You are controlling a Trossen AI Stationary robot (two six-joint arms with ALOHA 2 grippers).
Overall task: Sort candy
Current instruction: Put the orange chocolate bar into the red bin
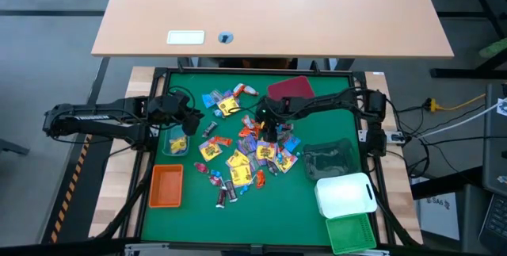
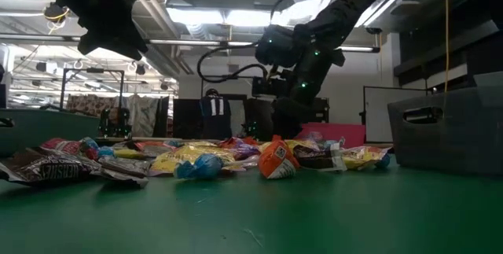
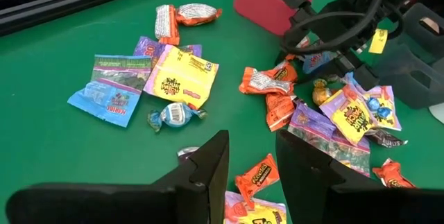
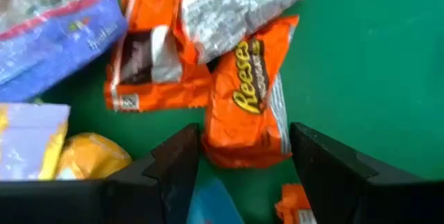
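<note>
Though flat, orange candy (image 4: 250,99) lengthwise between fingers

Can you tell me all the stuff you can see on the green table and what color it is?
candy: many pieces, yellow, orange, blue, purple and brown wrappers, heaped mid-table
orange bin: one, orange, on the table's left side, toward the front
clear bin: one, see-through, left of the heap, under the left gripper, yellow candy inside
dark red bin: one, at the far edge
dark see-through bin: one, right of the heap
white bin: one, front right
green bin: one, front right corner
wooden desk: one, tan, beyond the table
left gripper: dark, above the clear bin, fingers apart, empty
right gripper: dark, open around an orange Reese's
</note>
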